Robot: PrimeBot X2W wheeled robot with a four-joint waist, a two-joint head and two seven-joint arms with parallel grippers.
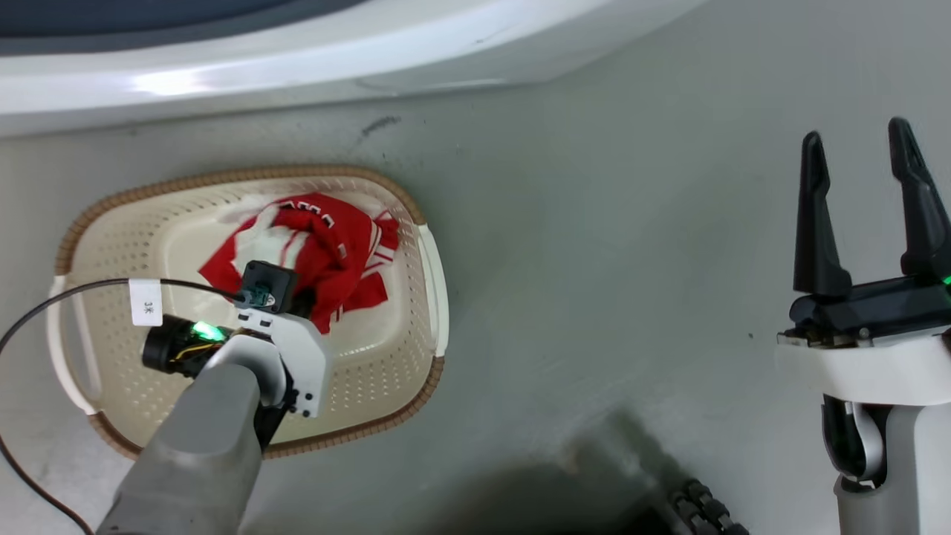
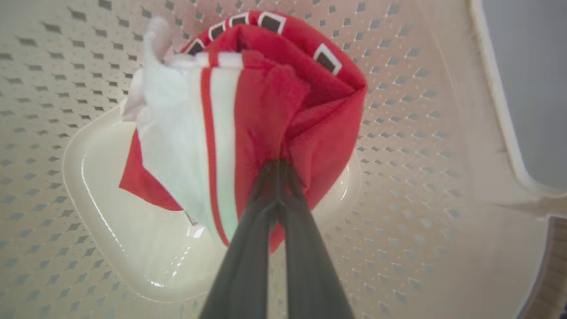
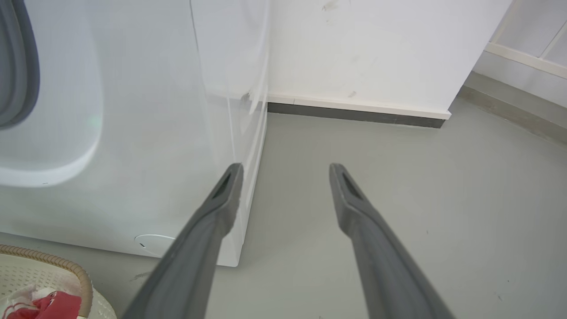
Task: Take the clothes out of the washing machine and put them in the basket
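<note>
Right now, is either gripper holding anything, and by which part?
The left gripper pinches the clothes by a bunched red fold, above the basket floor. The right gripper is open and holds nothing.

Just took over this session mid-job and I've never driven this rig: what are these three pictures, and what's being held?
The big picture is from the robot's head, looking down at the floor. The other two come from cameras on each wrist, looking along that arm's two dark fingers. The left gripper is shut on the clothes, red and white fabric, down inside the basket, which stands on the grey floor. The right gripper is open, holds nothing, and hangs off to the side. Its wrist view shows the white washing machine beside a wall. The fabric is not yet released.
</note>
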